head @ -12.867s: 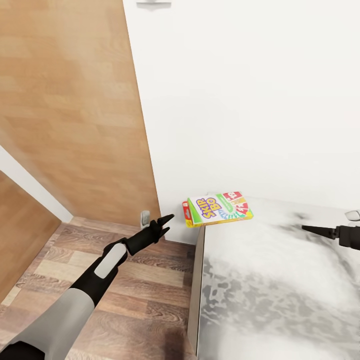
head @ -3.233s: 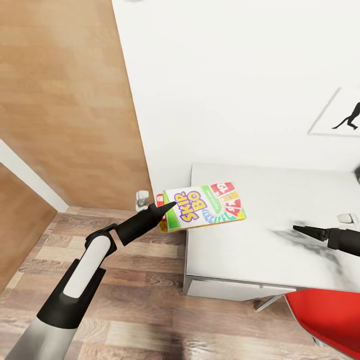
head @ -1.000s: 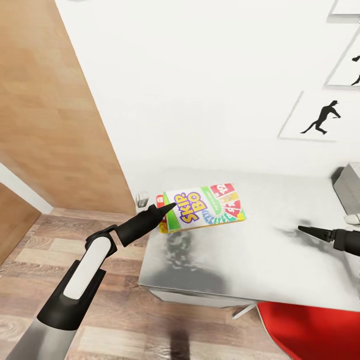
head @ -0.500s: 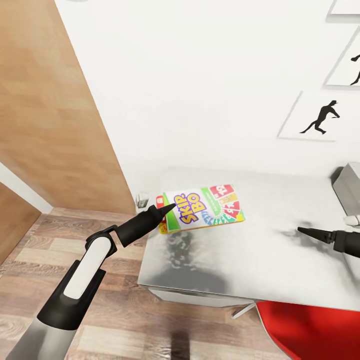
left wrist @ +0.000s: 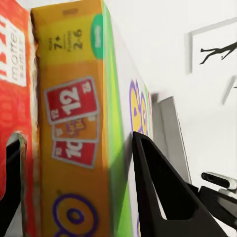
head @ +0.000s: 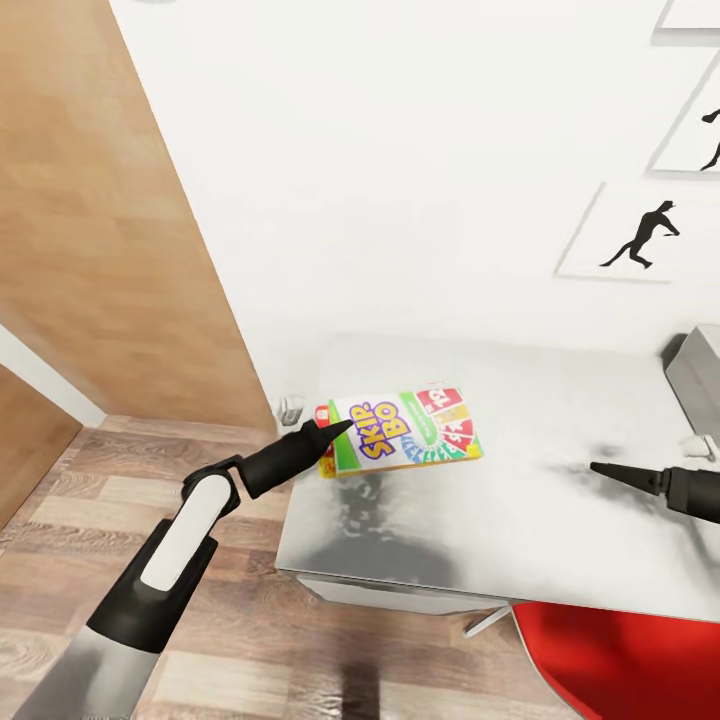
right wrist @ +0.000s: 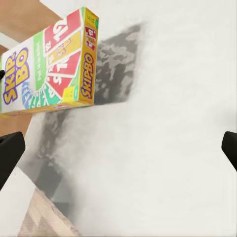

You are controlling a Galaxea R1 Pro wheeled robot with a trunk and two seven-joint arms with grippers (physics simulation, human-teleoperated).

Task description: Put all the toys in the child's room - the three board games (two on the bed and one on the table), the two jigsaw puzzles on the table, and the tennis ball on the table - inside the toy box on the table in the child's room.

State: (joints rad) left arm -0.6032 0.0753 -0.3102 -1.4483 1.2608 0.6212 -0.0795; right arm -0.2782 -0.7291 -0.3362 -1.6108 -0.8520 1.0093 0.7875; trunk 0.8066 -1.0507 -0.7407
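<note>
The green, white and red "SKIP-BO" board game (head: pixel 410 428) hangs flat just above the left end of the pale grey table (head: pixel 520 520), throwing a shadow on it. My left gripper (head: pixel 333 430) is shut on the box's left edge. In the left wrist view the box (left wrist: pixel 74 128) sits between the two black fingers (left wrist: pixel 158 197). My right gripper (head: pixel 600 470) hovers over the table to the right of the box, and its wrist view shows its fingers (right wrist: pixel 10 153) spread wide with nothing between them. A corner of the light grey toy box (head: pixel 700 372) shows at the right edge.
A red chair (head: pixel 620 650) stands at the table's near side, bottom right. A wooden door (head: pixel 100 220) and wood floor (head: pixel 250 620) lie to the left. The white wall behind carries framed human silhouettes (head: pixel 640 235).
My left gripper has dropped slightly with the SKIP-BO box, bringing it closer to the tabletop. The right gripper has drifted a little left. The view has not shifted over the last second.
</note>
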